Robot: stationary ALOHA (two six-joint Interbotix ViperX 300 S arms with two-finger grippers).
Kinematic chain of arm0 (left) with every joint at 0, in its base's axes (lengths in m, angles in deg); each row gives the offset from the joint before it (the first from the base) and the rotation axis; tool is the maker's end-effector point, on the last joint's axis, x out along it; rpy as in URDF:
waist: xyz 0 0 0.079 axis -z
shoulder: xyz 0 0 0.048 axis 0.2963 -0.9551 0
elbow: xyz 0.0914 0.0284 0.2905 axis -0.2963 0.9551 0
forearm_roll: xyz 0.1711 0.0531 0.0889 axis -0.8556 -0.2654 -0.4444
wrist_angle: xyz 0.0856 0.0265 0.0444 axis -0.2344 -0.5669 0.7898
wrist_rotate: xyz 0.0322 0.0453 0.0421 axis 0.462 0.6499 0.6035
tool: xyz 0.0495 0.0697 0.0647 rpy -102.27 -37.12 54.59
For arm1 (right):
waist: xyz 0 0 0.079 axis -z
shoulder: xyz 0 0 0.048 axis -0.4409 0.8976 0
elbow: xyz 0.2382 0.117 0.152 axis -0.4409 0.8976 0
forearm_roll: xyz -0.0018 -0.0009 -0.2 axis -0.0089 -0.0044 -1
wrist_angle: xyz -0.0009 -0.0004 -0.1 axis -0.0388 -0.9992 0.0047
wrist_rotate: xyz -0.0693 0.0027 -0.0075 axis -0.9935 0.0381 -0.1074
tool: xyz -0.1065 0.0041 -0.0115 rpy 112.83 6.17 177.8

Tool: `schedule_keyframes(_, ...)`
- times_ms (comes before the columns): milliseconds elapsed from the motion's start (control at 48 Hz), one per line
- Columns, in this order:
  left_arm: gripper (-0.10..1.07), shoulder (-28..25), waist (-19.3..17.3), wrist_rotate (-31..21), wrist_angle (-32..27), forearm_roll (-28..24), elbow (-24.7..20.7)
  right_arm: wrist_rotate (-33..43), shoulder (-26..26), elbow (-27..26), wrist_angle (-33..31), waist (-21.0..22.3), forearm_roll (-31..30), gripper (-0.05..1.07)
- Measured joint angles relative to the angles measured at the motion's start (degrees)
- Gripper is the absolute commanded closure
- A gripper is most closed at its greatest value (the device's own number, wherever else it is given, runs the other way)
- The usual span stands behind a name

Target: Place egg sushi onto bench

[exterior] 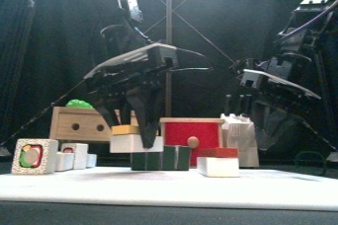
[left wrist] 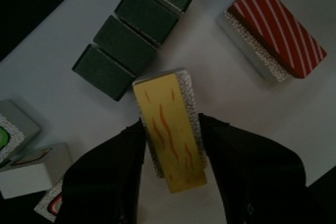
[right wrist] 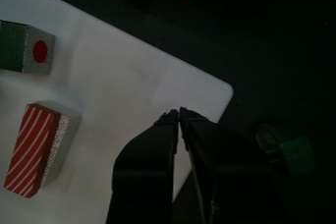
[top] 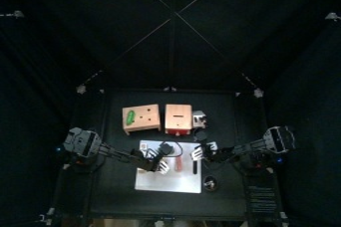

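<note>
Two arms: left one works, right one rests over the white mat's right edge.
Left pincer (left wrist: 174, 174): clamped on the egg sushi (left wrist: 172, 130), jaws on its long sides, its long axis running straight out from the wrist.
Egg sushi position: lifted just above the mat, in front of the dark green sushi row (exterior: 161, 158).
Bench (top: 139, 117): on the table behind the mat, away from the left pincer; carry goes back, slightly left.
Salmon-red box (top: 177, 117): just right of bench; avoid.
Right pincer (right wrist: 176, 120): jaws closed, empty.
</note>
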Motion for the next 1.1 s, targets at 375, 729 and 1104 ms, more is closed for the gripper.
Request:
schedule_keyframes(375, 0.30, 9.93, -1.23, 0.88, -9.58, -8.00, 0.44, 0.00, 0.44, 0.00, 0.00, 0.00, -0.09, 0.49)
schedule_keyframes(729, 0.30, 17.93, -13.97, 7.38, -16.17, -8.35, 1.58, 0.00, 1.23, 0.00, 0.00, 0.09, -0.18, 0.49)
schedule_keyframes(1104, 0.30, 19.42, -26.10, 11.60, -18.46, -6.77, 2.11, 0.00, 3.96, -0.53, 0.88, 0.35, -0.18, 0.49)
